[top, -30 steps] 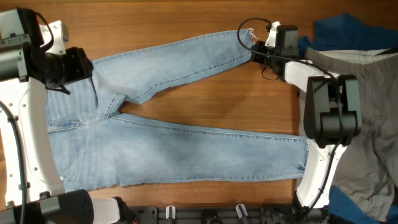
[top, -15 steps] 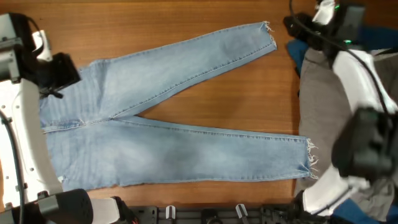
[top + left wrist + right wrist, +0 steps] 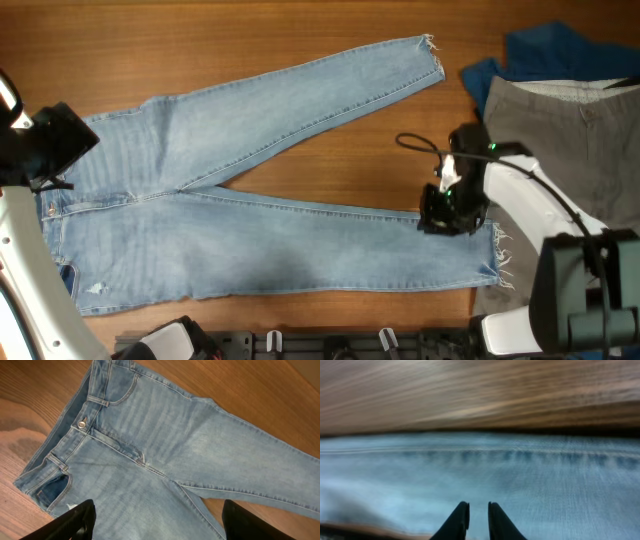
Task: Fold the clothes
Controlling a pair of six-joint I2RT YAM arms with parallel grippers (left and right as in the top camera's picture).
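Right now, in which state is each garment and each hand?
jeans, unfolded, flat, front up, legs spread apart.
grey trousers, unfolded, lying over the dark-blue garment.
dark-blue garment, crumpled, partly covered.
left hand, open, empty, above the waistband.
right hand, almost shut, empty, over the lower leg.

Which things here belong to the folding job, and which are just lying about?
For the job: jeans; grey trousers; dark-blue garment.
Just there: wooden table; black rail along its near edge.
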